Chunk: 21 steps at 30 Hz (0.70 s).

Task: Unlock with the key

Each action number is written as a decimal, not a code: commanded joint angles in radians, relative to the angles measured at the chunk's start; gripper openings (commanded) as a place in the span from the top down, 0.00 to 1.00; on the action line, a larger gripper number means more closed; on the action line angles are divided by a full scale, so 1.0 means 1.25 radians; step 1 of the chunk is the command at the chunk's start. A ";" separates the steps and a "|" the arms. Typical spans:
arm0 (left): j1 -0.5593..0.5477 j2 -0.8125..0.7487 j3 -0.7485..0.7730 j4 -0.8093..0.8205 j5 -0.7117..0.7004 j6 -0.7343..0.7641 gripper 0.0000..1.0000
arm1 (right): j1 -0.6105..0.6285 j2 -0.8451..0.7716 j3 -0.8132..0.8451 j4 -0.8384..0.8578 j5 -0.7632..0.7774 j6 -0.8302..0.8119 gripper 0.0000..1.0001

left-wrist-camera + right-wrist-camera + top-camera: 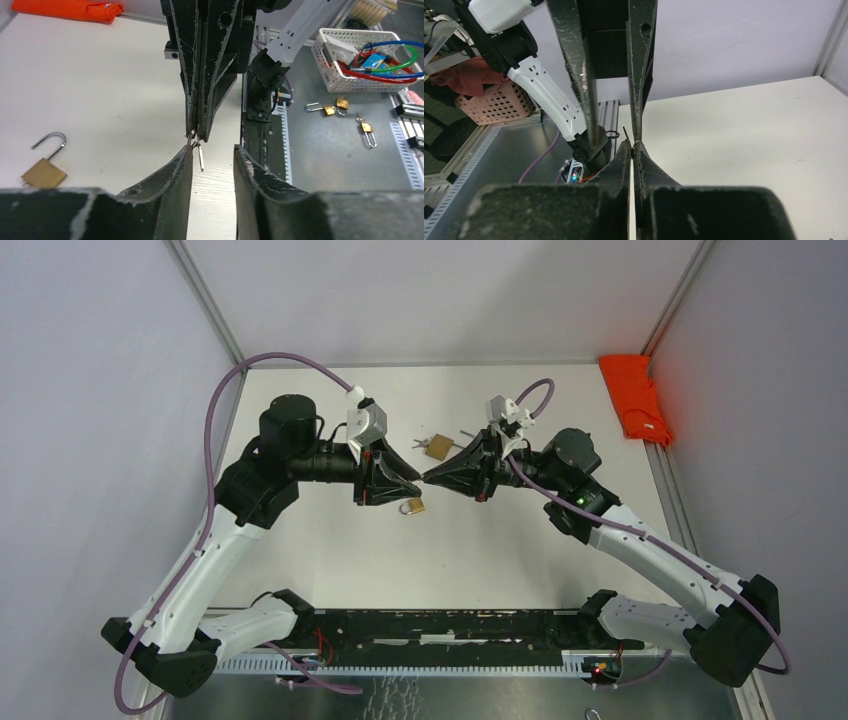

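Beneath right pincer (pixel 196 131), slim silver key (pixel 200 159), ringed

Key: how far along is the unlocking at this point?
Done: the key hangs off the table from the tips of the shut right gripper. In hand: what looks like a mid-air handover, the left gripper open around it. Left: the key is in no lock. The near padlock lies beneath the left gripper; the farther padlock shows one shackle end free, so it looks open already.
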 commanded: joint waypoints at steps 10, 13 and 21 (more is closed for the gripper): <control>-0.002 -0.033 0.004 0.027 -0.217 0.009 0.47 | 0.000 -0.082 -0.009 -0.069 0.092 -0.065 1.00; -0.002 -0.015 -0.016 0.040 -0.326 -0.010 0.47 | 0.001 -0.129 -0.010 -0.144 0.155 -0.113 1.00; -0.002 0.147 0.010 -0.012 -0.427 -0.077 0.52 | -0.001 -0.233 -0.015 -0.331 0.395 -0.172 1.00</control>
